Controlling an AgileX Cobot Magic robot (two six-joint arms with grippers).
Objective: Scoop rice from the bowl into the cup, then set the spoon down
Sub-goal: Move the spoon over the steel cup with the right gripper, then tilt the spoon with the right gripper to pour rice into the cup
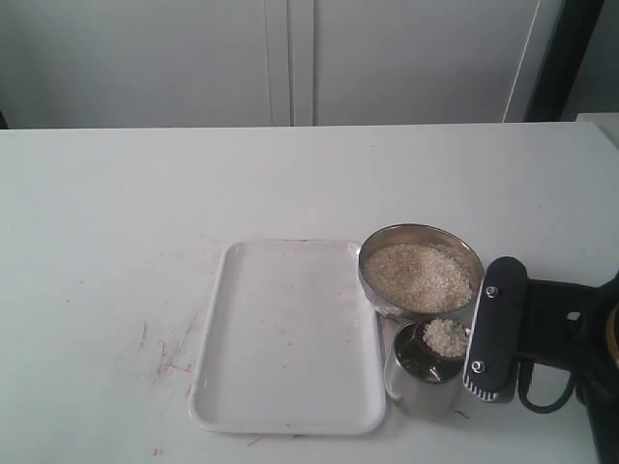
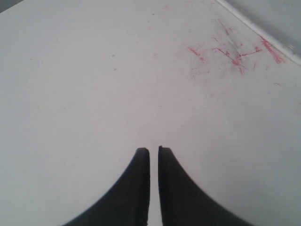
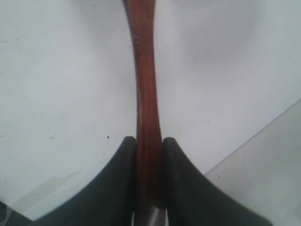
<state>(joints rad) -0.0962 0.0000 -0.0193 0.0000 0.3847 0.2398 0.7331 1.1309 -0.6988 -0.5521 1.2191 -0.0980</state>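
The steel bowl point(image 1: 372, 253) holds a flat bed of off-white rice point(image 1: 418, 276) and stands right of the tray. Just in front of it is the small steel cup point(image 1: 411, 385). The wooden spoon's head point(image 1: 451, 358) hovers over the cup's mouth with a heap of rice point(image 1: 445, 335) on it. My right gripper point(image 3: 149, 140) is shut on the spoon's reddish-brown handle point(image 3: 145, 84); its black body point(image 1: 495, 329) sits right of the cup. My left gripper point(image 2: 154, 149) is slightly open with nothing in it, over bare table, and is out of the exterior view.
A white rectangular tray point(image 1: 222, 338) lies left of the bowl and cup, with nothing on it. Red scribble marks point(image 2: 230, 52) stain the white table near the tray's left edge. The right arm's cables point(image 1: 551, 396) hang at the table's right edge.
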